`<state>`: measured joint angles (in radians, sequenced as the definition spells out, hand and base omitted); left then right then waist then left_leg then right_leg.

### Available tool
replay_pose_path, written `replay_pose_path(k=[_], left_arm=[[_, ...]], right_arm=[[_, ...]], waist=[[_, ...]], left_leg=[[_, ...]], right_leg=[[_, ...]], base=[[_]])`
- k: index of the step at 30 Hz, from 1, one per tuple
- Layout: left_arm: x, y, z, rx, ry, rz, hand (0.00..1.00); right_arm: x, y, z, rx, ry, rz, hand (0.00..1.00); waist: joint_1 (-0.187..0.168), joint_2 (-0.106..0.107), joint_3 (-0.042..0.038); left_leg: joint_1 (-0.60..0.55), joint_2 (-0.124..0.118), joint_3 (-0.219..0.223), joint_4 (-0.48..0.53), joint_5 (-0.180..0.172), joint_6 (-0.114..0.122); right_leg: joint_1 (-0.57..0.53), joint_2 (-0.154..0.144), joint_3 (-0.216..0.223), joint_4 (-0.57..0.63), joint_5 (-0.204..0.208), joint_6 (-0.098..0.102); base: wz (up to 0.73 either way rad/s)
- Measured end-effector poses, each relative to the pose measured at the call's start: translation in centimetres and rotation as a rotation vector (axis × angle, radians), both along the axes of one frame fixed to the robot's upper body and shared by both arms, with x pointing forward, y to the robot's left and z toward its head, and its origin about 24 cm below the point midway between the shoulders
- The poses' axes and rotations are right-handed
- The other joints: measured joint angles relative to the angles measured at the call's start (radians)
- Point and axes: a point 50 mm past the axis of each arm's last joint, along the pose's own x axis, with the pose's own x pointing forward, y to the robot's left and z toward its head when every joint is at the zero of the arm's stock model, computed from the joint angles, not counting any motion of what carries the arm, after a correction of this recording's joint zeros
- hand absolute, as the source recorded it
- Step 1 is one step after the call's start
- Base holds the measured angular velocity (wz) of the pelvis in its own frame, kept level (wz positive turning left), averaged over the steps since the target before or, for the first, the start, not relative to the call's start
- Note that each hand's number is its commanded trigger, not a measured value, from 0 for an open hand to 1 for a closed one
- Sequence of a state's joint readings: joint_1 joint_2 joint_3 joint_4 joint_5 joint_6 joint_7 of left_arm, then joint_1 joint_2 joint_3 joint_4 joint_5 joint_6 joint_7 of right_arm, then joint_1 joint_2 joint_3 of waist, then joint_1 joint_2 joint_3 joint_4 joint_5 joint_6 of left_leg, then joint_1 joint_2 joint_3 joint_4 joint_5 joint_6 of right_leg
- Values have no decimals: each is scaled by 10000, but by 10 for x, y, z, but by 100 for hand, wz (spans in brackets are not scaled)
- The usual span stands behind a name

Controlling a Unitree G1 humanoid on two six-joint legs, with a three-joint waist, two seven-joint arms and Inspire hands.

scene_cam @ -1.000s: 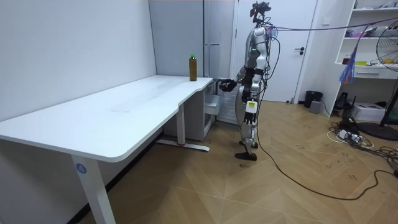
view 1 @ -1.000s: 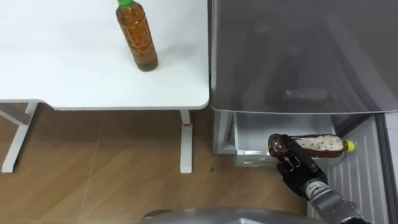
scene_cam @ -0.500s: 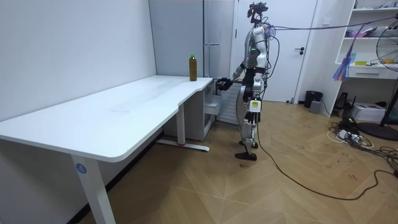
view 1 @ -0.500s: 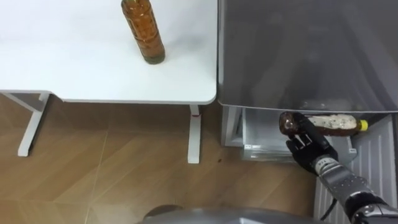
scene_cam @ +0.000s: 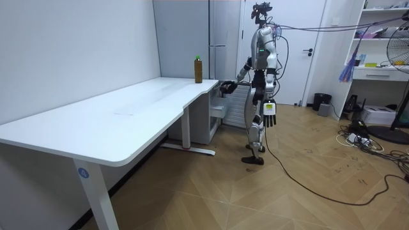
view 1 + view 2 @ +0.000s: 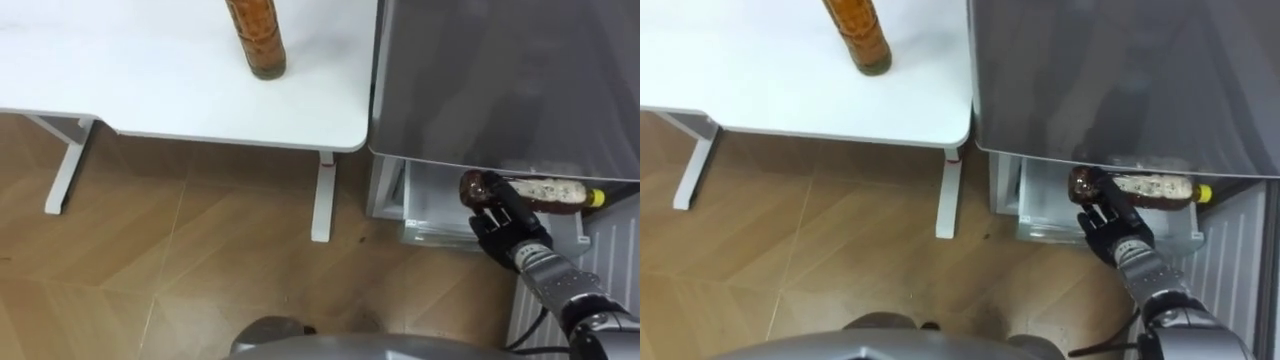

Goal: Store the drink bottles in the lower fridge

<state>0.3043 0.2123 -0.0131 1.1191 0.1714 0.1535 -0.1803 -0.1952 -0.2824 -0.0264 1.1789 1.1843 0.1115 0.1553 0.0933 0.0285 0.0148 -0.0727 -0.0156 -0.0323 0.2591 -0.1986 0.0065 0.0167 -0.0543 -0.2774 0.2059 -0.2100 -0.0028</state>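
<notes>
Drinks come to two by our count. One is the dark bottle (image 6: pixel 548 190) with the yellow cap, which lies on its side in the right hand (image 6: pixel 505 232). The fingers curl round its base end and the cap points toward the robot's right. It hangs just below the bottom edge of the grey upper door (image 6: pixel 500 80), at the mouth of the open lower compartment (image 6: pixel 428 210). We cannot tell whether any of it is already past the front lip. We judge the main risk to be the hold. The hand has only one end of a long bottle, so the free cap end could sag or twist out and drop to the wooden floor (image 6: pixel 200 260). That end could also knock the upper door's edge, or the open lower door (image 6: pixel 610 255) just beside it, on the way in. If the bottle is let go too early on the lip, it may roll back out. The other drink is the amber bottle (image 6: pixel 255 35), which stands upright on the white tabletop (image 6: pixel 150 95) toward its far right corner, near the edge beside the fridge and well apart from the hand. A careless reach there could tip it off that edge. We also count one table and one fridge. The left hand (image 5: pixel 270 119) hangs at the robot's side in the room view, fingers straight and holding nothing.
</notes>
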Motion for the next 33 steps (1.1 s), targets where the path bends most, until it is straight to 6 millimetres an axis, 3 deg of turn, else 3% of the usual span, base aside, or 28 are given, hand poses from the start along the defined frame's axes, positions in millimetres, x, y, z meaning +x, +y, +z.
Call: replay_pose_path(k=[10,21,33], left_arm=[[7,1,0,99,-313,-68,0],[7,2,1,244,-258,-49,0],[9,2,1,314,-304,-58,0]], right_arm=[[14,1,6,195,-252,16,0],[14,-3,8,-17,-203,127,0],[14,-4,8,-39,-229,132,0]], waist=[[-79,-54,31],[-99,-147,57],[-98,-137,-5]], left_leg=[[-5,-18,-34,-11,5,3],[-14,-123,-261,13,91,35],[-40,-156,-259,-2,123,64]], right_leg=[[28,-15,-49,-2,-2,4],[109,-104,-276,-11,-24,40],[32,-134,-284,21,-32,60]], base=[[0],[7],[0]])
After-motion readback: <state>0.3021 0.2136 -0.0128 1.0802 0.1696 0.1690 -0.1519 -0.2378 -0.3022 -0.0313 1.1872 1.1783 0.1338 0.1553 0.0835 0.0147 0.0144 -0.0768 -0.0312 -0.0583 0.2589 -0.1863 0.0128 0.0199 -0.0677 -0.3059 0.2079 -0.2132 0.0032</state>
